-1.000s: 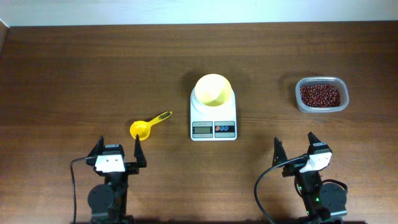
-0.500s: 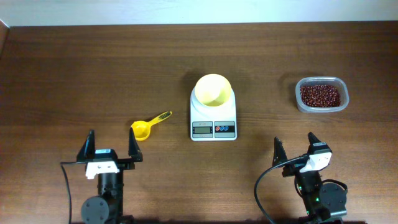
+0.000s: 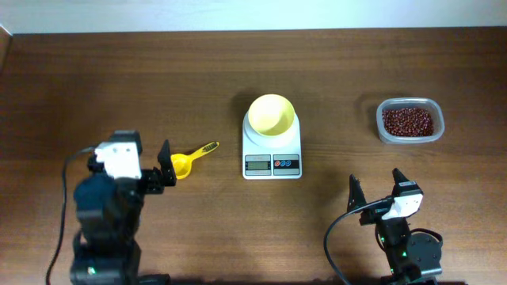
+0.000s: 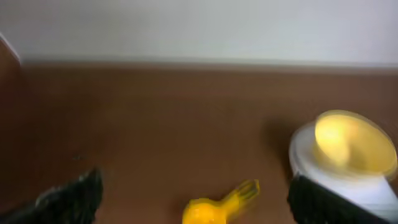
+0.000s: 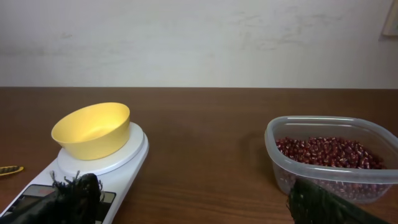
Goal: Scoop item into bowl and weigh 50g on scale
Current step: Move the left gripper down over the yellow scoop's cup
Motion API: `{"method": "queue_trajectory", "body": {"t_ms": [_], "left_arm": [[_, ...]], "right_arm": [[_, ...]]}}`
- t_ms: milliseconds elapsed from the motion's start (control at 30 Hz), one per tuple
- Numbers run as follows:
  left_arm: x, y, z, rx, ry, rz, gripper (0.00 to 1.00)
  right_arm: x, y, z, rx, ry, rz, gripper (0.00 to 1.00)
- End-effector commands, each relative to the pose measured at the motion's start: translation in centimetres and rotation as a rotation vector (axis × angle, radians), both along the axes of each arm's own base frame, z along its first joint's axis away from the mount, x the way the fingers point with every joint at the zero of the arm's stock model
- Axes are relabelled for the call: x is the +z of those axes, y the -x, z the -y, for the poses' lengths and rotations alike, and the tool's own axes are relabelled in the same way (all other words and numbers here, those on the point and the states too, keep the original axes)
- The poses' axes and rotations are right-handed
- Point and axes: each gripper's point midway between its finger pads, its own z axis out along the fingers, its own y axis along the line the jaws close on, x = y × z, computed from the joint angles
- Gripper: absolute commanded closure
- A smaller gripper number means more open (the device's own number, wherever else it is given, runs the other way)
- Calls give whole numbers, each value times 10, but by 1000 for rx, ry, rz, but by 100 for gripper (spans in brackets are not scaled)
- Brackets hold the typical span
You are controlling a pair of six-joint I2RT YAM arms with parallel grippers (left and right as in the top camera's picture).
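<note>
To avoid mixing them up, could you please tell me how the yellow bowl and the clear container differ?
The bowl is round and opaque yellow; the container is rectangular and clear. The bowl is empty on the scale; the container holds beans on the table. Both are open-topped.

No text can be read anywhere; the scale (image 3: 272, 152) display is too small to make out.

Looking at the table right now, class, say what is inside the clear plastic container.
Dark red-brown beans lie in the clear container as a loose heap. Its floor is covered by the beans, so nothing beneath them can be seen.
</note>
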Motion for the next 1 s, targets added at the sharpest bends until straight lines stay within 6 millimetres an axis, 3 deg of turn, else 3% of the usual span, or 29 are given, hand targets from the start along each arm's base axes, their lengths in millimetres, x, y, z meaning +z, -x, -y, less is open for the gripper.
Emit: {"method": "queue_trajectory", "body": {"t_ms": [0,133,300,400,500,600,800,967], "left_arm": [[9,-10,9,-50,44,-116,1],[10,-12,20,-105,91,-249,1],[2,8,23,-109,122,-425,1],[7,11,47,-224,202,-418,1],[9,11,52,-249,219,-411,1],[15,14,69,-338,280,-401,1],[18,6,67,-322,289,-382,1],[-17,-15,17,172,458,-495,1]], "right_arm": [[-2,0,0,-3,1,-3,2],[-2,0,0,-3,1,-3,1],[-2,0,0,-3,2,-3,1],[-2,0,0,-3,2,-3,1],[-2,0,0,-3,2,-3,1],[-2,0,0,-3,2,-3,1],[-2,0,0,-3,1,-3,1],[-2,0,0,-3,2,-3,1]]}}
